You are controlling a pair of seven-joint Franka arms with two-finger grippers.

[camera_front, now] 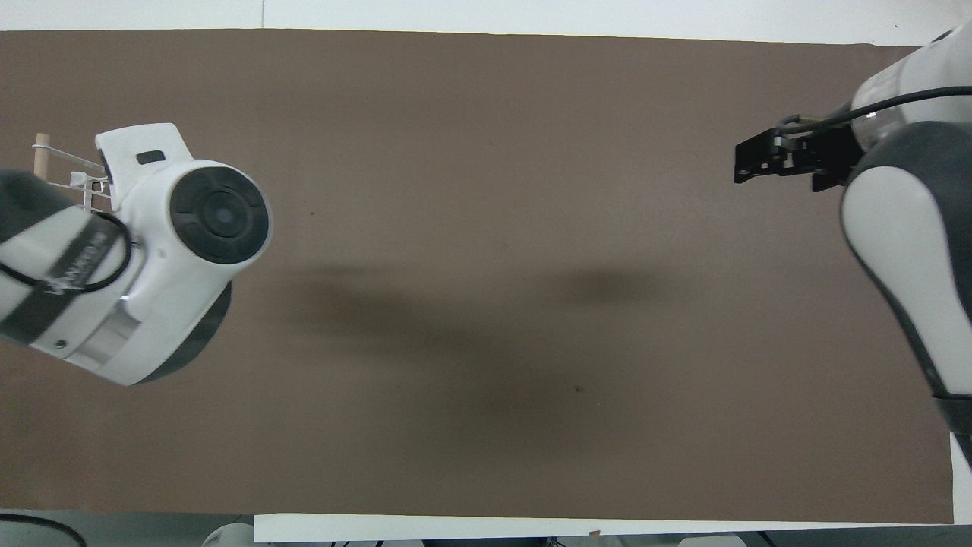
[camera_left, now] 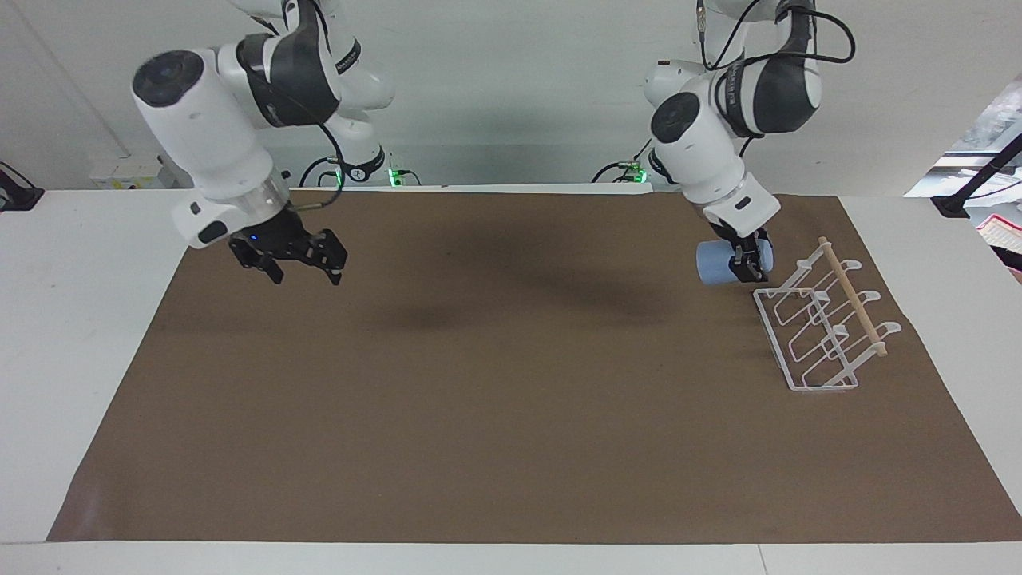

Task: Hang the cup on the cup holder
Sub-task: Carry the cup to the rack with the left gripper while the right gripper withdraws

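Covering the white table (camera_left: 88,319), brown mat (camera_left: 511,399); white wall (camera_left: 519,80) above. Cup holder (camera_left: 822,327) on mat, nothing hung. Left gripper (camera_left: 744,267) clamped on cup (camera_left: 715,263), just beside holder. Right gripper (camera_left: 307,263) spread wide, holding nothing, well apart from holder.

You've got the cup (camera_left: 717,263), a small light-blue tumbler with no handle, plain and matte, lying on its side in the air, clamped in the left gripper (camera_left: 749,267) just beside the cup holder's (camera_left: 822,326) end nearer the robots. The overhead view hides it under the arm. The holder is a white wire rack on a rectangular base with slanted loop prongs and a light wooden dowel along the top. It sits flat on the brown mat at the left arm's end of the table, every prong bare.
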